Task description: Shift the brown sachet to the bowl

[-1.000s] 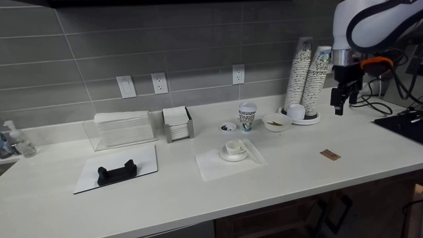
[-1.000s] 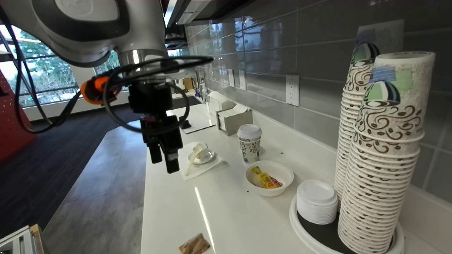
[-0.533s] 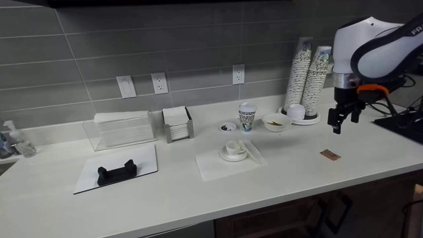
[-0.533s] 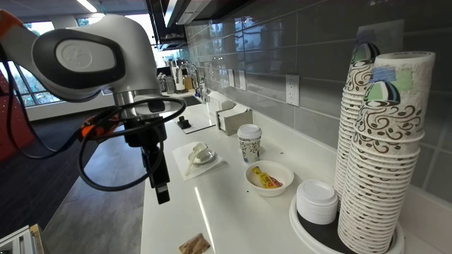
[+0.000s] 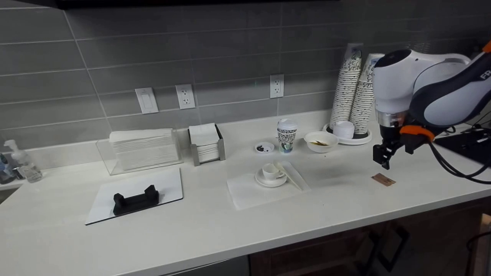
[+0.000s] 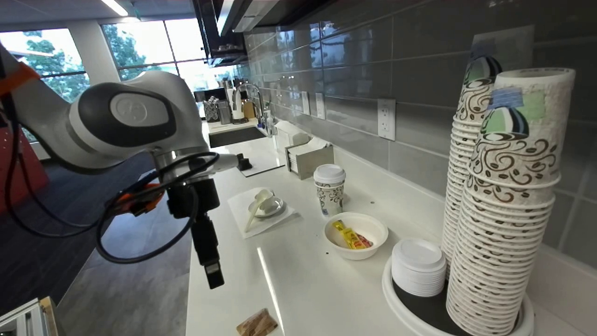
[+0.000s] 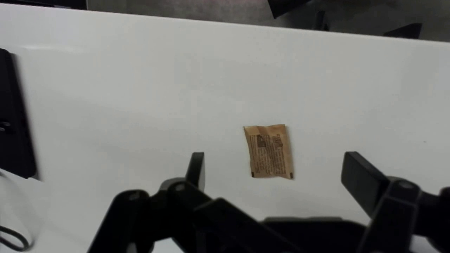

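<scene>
Back from the white surface (image 5: 345, 203) edge, your flat brown paper sachet (image 7: 270, 151) sits well apart from the round white bowl (image 6: 371, 226); print's wrist-view-only, black jaws spread wide.

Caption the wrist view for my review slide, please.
Open claw above the white counter, with the printed brown sachet lying there ungrasped.

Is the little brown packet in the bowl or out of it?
Out. The brown sachet lies flat on the counter, and the bowl stands apart from it.
</scene>
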Robot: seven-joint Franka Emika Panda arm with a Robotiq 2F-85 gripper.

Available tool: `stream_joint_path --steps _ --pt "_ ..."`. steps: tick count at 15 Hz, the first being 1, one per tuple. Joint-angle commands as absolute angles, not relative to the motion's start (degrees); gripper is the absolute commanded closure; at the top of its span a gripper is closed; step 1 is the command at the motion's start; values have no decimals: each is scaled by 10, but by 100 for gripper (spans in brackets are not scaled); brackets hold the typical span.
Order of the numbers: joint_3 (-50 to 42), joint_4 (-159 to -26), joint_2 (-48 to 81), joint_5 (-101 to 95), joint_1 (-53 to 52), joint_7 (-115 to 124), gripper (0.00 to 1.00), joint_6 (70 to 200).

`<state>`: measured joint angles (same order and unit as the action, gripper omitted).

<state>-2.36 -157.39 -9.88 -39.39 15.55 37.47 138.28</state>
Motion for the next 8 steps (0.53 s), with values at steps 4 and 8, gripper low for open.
stream_joint_path --steps 4,8 --pt "-41 -1572 -80 -413 138 394 0 1382" --pt "-42 -1572 -81 -413 137 394 0 1382"
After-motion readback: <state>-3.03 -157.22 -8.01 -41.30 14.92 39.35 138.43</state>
